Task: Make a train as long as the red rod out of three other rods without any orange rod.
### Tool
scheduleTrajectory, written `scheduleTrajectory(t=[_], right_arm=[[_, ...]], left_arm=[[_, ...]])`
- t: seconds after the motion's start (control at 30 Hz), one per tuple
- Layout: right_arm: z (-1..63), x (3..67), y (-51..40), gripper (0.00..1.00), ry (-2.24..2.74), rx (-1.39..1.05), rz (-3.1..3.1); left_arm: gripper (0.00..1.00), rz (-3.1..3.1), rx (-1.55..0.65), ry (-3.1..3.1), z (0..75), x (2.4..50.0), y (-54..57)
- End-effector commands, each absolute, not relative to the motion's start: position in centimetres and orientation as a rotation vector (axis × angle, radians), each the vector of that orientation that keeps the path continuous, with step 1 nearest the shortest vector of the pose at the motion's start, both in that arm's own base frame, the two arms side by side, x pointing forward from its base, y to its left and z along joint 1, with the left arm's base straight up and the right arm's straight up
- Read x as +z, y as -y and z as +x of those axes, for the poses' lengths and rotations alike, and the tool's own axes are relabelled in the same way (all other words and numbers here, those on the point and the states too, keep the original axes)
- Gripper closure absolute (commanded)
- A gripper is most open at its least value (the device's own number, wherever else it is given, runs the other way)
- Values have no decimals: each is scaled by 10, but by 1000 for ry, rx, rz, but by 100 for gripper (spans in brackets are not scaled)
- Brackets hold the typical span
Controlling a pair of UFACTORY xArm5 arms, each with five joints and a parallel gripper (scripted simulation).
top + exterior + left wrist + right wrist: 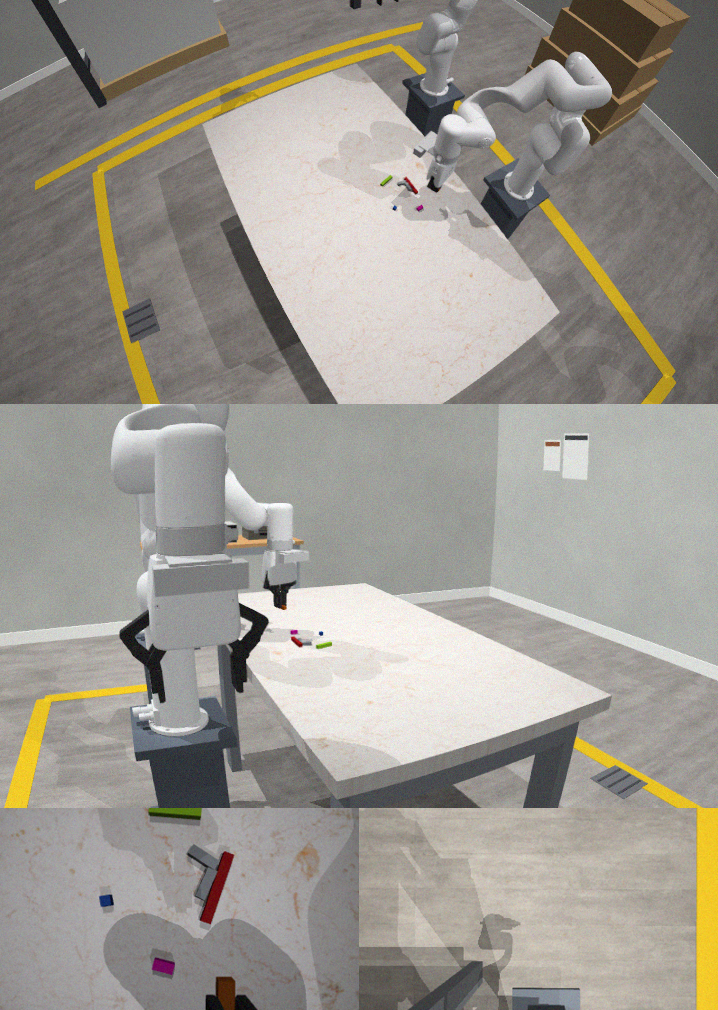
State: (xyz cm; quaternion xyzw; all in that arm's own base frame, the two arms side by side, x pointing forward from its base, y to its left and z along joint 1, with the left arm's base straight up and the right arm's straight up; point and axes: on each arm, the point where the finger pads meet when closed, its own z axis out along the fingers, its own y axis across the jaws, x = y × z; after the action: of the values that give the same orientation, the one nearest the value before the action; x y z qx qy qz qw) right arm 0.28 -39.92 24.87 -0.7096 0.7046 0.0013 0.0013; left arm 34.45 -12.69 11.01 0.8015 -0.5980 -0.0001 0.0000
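Note:
My left gripper (433,188) (280,606) is shut on the orange rod (284,607) (225,988) and holds it above the table, beside the red rod. The red rod (410,184) (296,641) (216,888) lies flat. One grey rod (207,883) lies along its side; another grey rod (203,856) lies angled, its end at the first grey rod and the red rod. The lime rod (386,180) (324,645) (175,812), blue rod (394,207) (320,633) (106,900) and magenta rod (420,207) (294,632) (163,966) lie apart. My right gripper (199,693) is open and empty.
The pale table (311,261) (451,685) bears the rods near its robot-side edge. The right arm stands at its own pedestal (431,103) (183,745), its gripper off the table. The right wrist view shows floor and a pedestal, no rods.

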Motion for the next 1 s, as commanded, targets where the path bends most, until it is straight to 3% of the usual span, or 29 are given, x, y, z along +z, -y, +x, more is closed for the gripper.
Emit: scheduleTrajectory(t=[0.0, 0.5, 0.97], right_arm=[[3, 250, 400, 0, -2214, 0, -2229], [3, 250, 400, 0, -2214, 0, -2229], [3, 250, 400, 0, -2214, 0, -2229]], left_arm=[[94, 2519, 5, 1879, 346, 91, 127], [94, 2519, 5, 1879, 346, 43, 127], [94, 2519, 5, 1879, 346, 38, 127]])
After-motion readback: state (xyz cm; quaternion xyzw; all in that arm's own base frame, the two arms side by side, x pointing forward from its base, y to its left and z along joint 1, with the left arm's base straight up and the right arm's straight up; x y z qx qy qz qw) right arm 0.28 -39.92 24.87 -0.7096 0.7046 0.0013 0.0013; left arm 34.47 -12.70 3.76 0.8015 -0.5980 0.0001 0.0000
